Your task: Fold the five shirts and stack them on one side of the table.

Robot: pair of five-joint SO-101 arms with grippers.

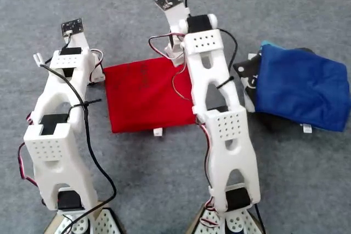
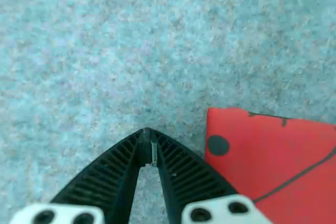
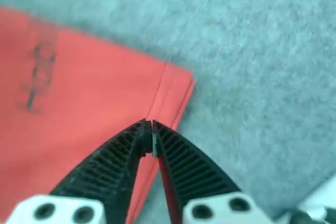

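left tool (image 2: 151, 150) clenched, empty, over bare tabletop (image 1: 153, 182) just beside red shirt (image 1: 142, 97) | right tool (image 3: 151, 140) clenched, empty, above its other edge | red shirt folded, judged unstacked | blue shirt (image 1: 301, 89) tops pile beyond right tool

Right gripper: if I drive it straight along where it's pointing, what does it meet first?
Probably the red shirt: the right gripper, shut, points at its hem near a corner. Depth is unclear; just beyond that edge lies the grey table.
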